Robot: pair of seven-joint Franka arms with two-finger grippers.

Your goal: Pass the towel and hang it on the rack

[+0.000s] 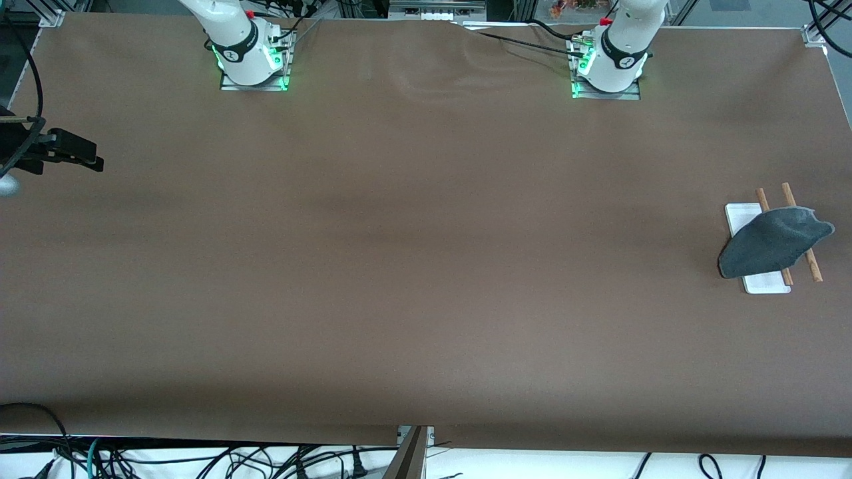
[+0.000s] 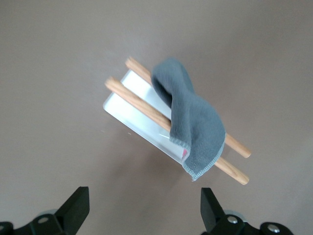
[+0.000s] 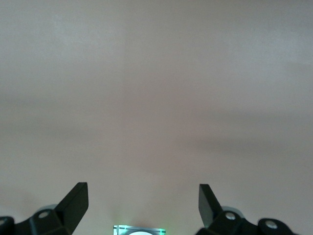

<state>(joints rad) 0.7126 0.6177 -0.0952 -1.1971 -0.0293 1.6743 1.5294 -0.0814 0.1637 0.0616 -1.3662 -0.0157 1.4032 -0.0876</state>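
Observation:
The dark grey towel (image 1: 772, 243) lies draped over both brown rods of the rack (image 1: 740, 216), at the left arm's end of the table. The left wrist view looks down on the towel (image 2: 193, 122) with its pale stitched edge hanging over the rack's white base (image 2: 129, 105). My left gripper (image 2: 144, 205) is open above bare table beside the rack, apart from the towel and holding nothing. My right gripper (image 3: 143, 203) is open and empty, high over bare table with its own arm's lit base below it. Only the right hand shows in the front view.
My black right gripper (image 1: 56, 150) juts in at the table edge by the right arm's end. The two arm bases (image 1: 249, 56) (image 1: 609, 66) stand along the edge farthest from the front camera. Brown tabletop spreads between them and the rack.

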